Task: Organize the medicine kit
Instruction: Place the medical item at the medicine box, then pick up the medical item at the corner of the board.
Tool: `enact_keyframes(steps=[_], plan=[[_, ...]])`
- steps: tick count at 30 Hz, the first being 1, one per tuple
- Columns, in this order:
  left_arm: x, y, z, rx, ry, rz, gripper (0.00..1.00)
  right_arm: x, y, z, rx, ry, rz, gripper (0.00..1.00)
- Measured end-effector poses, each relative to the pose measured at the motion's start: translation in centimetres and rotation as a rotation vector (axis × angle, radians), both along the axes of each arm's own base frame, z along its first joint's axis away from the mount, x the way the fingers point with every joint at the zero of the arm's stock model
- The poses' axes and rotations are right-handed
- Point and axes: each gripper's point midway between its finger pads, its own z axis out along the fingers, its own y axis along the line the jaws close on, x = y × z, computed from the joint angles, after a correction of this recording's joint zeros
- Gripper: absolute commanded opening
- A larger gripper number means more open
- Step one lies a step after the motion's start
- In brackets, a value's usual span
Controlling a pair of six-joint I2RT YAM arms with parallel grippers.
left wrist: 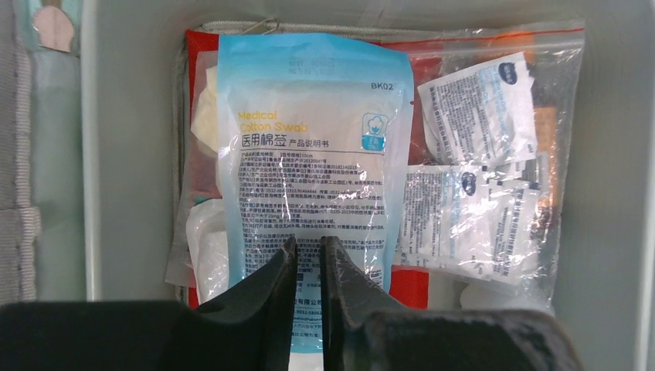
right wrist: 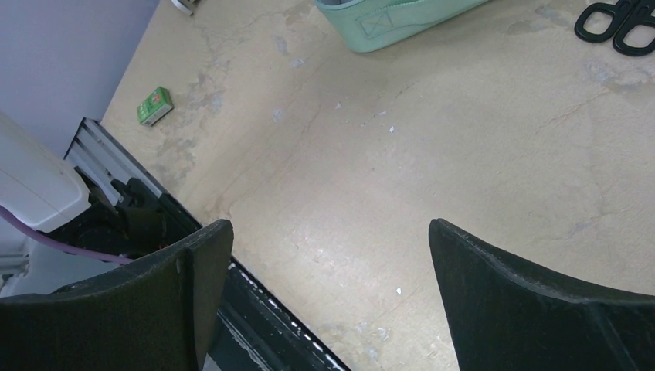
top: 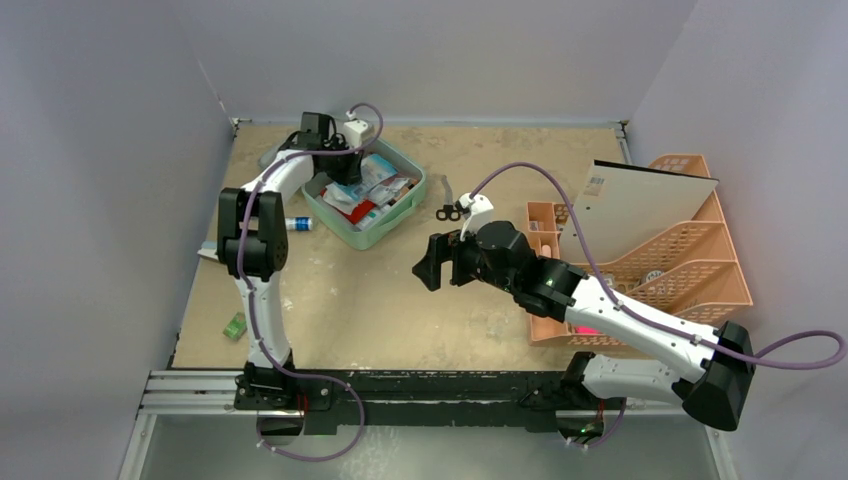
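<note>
Two grippers: left gripper was nearly clenched over the cotton swab packet in the far-left medicine kit, couldn't tell if pinching; right gripper gaped wide, empty.

Glossy crinkled plastic wraps the cotton swab packet, the medicine kit is smooth and matt inside, the table scuffed matt board.

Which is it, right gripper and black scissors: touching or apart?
Apart. The right wrist view shows the open right gripper over the table, with the black scissors lying well clear of it at the view's top right.
</note>
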Motion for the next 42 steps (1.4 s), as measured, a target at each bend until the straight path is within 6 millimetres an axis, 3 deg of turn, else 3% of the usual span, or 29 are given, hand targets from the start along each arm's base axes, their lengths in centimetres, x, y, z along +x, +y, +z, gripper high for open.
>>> enact_keyframes(steps=[5,8,11,14,16,18,26,31,35,38,42], plan=[[-0.1,-0.3,2.6,-0.031,-0.031,0.009,0.27,0.0,0.0,0.0,0.000,0.000,0.000,0.99],[-0.2,-0.6,5.7,-0.063,-0.076,0.017,0.34,0.0,0.0,0.0,0.001,0.000,0.000,0.99],[-1.0,-1.1,9.9,-0.115,-0.132,0.027,0.48,0.0,0.0,0.0,0.003,0.001,-0.001,0.99],[-3.1,-1.4,12.9,-0.172,-0.165,0.040,0.52,0.0,0.1,-0.1,0.005,0.004,-0.003,0.99],[-5.0,-1.5,14.1,-0.206,-0.167,0.057,0.66,0.0,0.0,-0.2,0.005,0.004,-0.004,0.99],[-6.5,-1.4,14.8,-0.229,-0.159,0.082,0.73,0.0,0.1,-0.2,0.005,0.004,-0.003,0.99],[-11.7,-0.1,15.0,-0.283,-0.111,0.241,0.82,-0.1,0.3,0.0,0.020,0.000,0.008,0.99],[-15.4,2.4,16.0,-0.311,-0.146,0.448,0.84,-0.2,0.4,-0.3,0.019,0.005,0.015,0.99],[-16.6,4.7,16.2,-0.331,-0.145,0.650,0.85,-0.3,0.6,-0.6,0.018,0.014,0.028,0.99],[-17.5,7.2,15.3,-0.347,-0.116,0.875,0.86,-0.2,0.9,-0.8,0.019,0.016,0.032,0.99],[-19.7,10.7,12.5,-0.325,-0.054,1.196,0.84,-0.3,1.3,-1.3,0.014,0.028,0.046,0.99]])
